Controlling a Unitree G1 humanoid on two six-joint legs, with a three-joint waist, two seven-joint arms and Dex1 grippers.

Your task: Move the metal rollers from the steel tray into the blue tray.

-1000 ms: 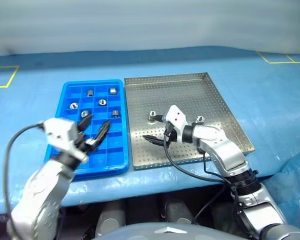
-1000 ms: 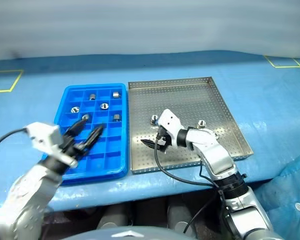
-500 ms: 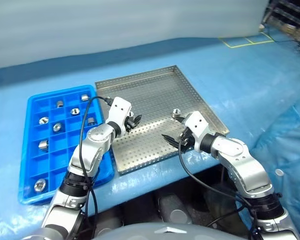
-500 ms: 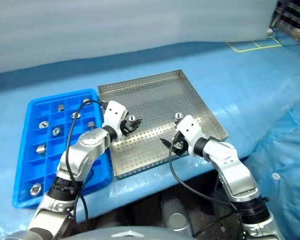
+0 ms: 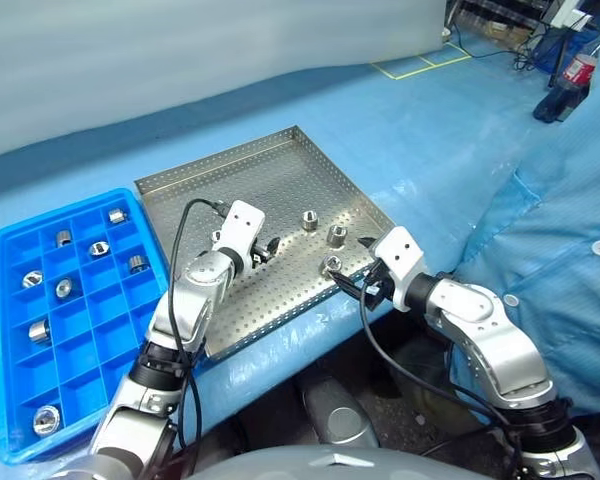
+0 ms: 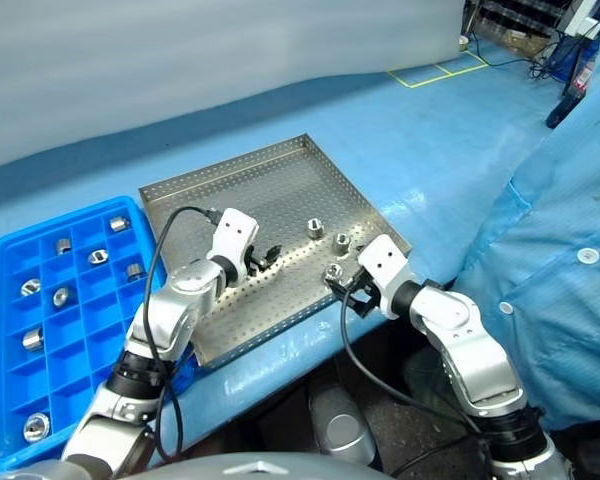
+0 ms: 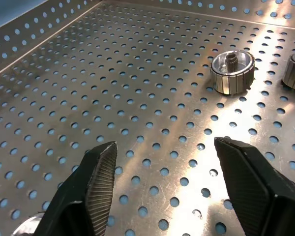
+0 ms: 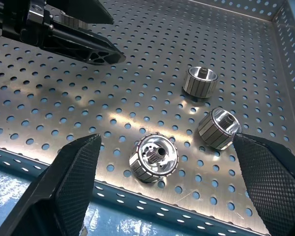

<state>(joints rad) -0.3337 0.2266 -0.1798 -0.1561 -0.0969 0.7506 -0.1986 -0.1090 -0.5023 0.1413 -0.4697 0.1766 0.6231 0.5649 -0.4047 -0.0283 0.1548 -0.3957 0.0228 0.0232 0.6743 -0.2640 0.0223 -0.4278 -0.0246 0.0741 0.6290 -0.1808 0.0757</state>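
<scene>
Camera has swung right since a second ago, so the whole scene sits further left and a person's blue sleeve (image 5: 540, 200) now fills the right side. Real change: the left gripper (image 5: 266, 248), which a second back hung over the blue tray (image 5: 20, 400) with jaws partly closed, has crossed onto the steel tray (image 5: 230, 170) and now hovers low over its perforated floor, jaws spread wide, holding nothing. The right gripper (image 5: 355, 283) has moved to the steel tray's near right corner, jaws wide apart and empty as before.

Metal rollers: four left in the steel tray, one by the left gripper, three clustered near the tray's right near corner, one upright (image 5: 310, 219), one just beside it (image 5: 337, 235), one nearest the rim (image 8: 154, 158) lying between the right gripper's open fingers (image 8: 69, 177) without touching them. The left wrist view shows one roller (image 7: 231, 72) standing ahead of the open fingers (image 7: 101, 167), well clear of both. Eight rollers sit in the blue tray, each in its own compartment: six in the far rows (image 5: 98, 248), one midway (image 5: 40, 329), one near the front corner (image 5: 46, 419).

Hard to make out: a curved metal edge at the bottom corner of the left wrist view, possibly another roller, is cut off. The left gripper's fingertips are hard to read in the head views.
</scene>
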